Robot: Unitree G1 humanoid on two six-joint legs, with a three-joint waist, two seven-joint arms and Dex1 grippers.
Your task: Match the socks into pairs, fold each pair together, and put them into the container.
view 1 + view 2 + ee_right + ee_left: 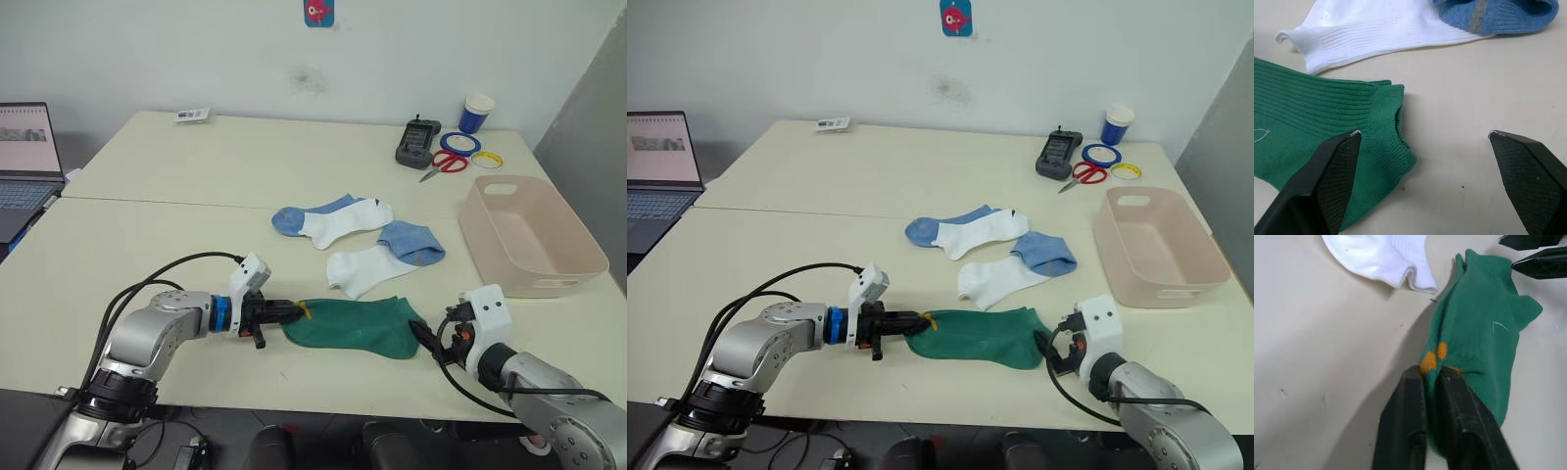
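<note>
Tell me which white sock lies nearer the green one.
The white sock with its blue end toward the tub; its cuff almost reaches the green sock. The other white sock lies farther back.

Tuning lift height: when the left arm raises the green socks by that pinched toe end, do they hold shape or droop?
Likely droop: the green socks are soft ribbed knit, already creased where the left gripper pinches them. Probably light and thin, lying flat on the table. The far cuff should trail, near the open right gripper.
</note>
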